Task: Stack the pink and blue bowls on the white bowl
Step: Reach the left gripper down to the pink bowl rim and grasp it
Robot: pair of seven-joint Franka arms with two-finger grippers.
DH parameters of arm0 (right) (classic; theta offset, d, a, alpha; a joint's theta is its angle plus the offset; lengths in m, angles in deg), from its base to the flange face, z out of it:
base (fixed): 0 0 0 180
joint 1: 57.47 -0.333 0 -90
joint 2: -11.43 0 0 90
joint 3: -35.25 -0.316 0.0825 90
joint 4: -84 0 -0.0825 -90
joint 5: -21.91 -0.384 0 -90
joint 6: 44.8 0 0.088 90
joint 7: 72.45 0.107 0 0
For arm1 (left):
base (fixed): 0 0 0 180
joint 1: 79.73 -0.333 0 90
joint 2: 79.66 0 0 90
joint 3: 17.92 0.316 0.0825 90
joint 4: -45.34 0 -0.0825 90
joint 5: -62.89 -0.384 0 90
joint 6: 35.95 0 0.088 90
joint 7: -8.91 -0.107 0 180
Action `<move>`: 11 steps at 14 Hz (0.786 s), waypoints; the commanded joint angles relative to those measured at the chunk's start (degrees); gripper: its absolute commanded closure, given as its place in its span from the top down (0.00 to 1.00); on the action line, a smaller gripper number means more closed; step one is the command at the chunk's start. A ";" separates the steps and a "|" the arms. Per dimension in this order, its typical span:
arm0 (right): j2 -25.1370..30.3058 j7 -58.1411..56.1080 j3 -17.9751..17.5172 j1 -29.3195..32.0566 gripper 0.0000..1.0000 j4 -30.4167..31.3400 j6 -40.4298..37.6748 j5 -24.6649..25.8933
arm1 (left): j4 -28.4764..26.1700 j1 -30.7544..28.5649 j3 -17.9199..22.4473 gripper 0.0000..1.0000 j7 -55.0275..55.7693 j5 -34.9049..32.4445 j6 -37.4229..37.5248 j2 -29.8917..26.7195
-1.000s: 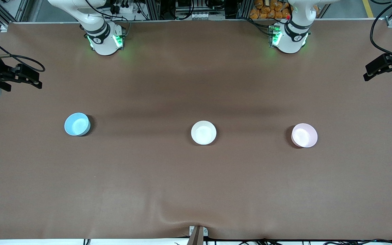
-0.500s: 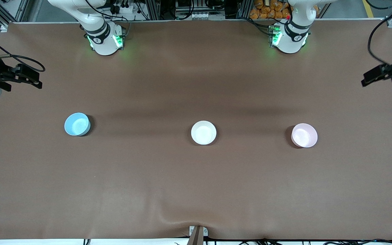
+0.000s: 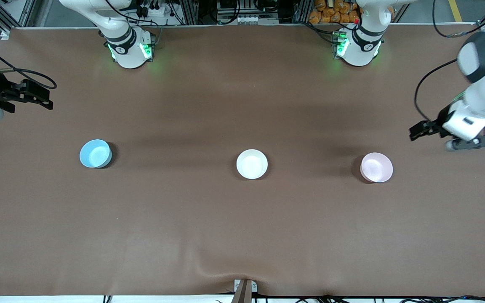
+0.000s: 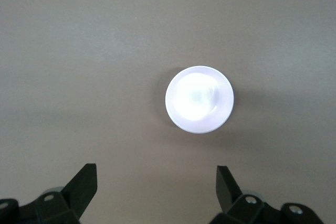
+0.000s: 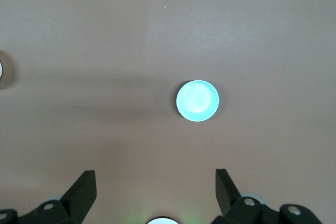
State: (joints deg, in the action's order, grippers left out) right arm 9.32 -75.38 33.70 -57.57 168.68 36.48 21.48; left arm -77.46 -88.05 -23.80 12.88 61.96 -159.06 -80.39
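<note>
three bowls sit apart in a row on the brown table (image 3: pixel 242 235): the blue bowl (image 3: pixel 95 153) toward the right arm's end, the white bowl (image 3: pixel 251 164) in the middle, the pink bowl (image 3: pixel 376 167) toward the left arm's end. nothing is stacked yet.

the left gripper (image 4: pixel 156 184) hangs high over the table near the pink bowl, jaws wide and empty. the right gripper (image 5: pixel 155 184) waits over its own end, also wide and empty, with the blue bowl in sight below.

the likely trouble is the grasp. these bowls look light and smooth, so a finger landing on the rim could tip or push one away. a bowl dropped off centre may sit tilted in the white bowl, or shove it.
</note>
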 commanded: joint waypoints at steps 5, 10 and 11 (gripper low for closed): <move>0.36 0.55 0.23 -0.17 1.00 0.04 -0.51 -0.72 | -7.11 -0.64 -0.18 1.00 -1.25 1.02 -19.69 10.98; 0.36 0.55 0.23 -0.25 1.00 0.04 -0.51 -0.72 | -6.58 -1.16 -0.09 0.81 -1.25 0.93 -29.80 19.87; 0.36 0.55 0.23 -0.25 1.00 0.04 -0.59 -0.72 | -6.32 -1.60 -0.09 0.77 -1.25 0.93 -30.34 20.84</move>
State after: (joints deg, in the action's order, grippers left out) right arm 9.32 -75.38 33.70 -57.57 168.71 36.33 21.48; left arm -84.81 -88.59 -23.68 12.88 61.95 -187.49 -61.54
